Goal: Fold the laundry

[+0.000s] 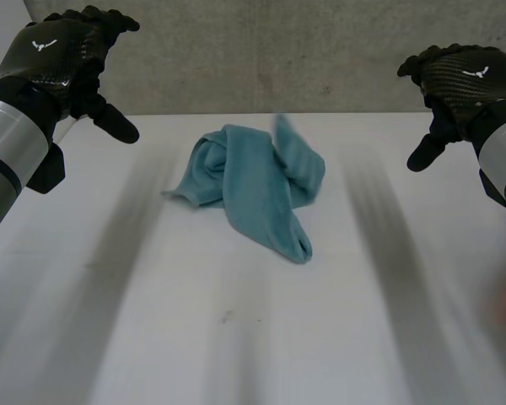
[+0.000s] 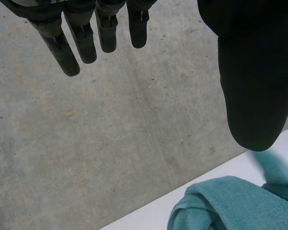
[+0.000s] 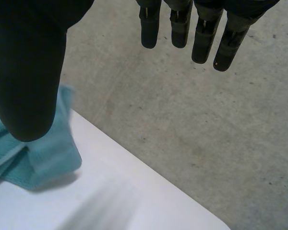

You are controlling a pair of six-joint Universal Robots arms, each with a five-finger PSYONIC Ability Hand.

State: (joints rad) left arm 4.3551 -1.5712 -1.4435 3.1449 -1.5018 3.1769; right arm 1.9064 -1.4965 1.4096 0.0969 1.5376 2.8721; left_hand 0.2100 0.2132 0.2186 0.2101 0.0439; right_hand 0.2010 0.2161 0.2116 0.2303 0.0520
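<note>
We are holding our left hand (image 1: pixel 57 52) and our right hand (image 1: pixel 465 78) wide open, fingers straight and thumbs spread, gripping and touching nothing. The teal towel (image 1: pixel 251 179) is lying crumpled in a loose heap of overlapping folds on the white table (image 1: pixel 236 337). Each hand is hovering well apart from the towel, one on either side.

The left hand (image 1: pixel 55 55) and right hand (image 1: pixel 465 80) are black, and each back is a glossy carbon-weave shell with a small white winged mark. The fingers (image 2: pixel 62 48) are slim and segmented, the thumb (image 2: pixel 252 86) thick, smooth and round-tipped. Silver-grey cuffs (image 1: pixel 8 139) band the wrists.
</note>
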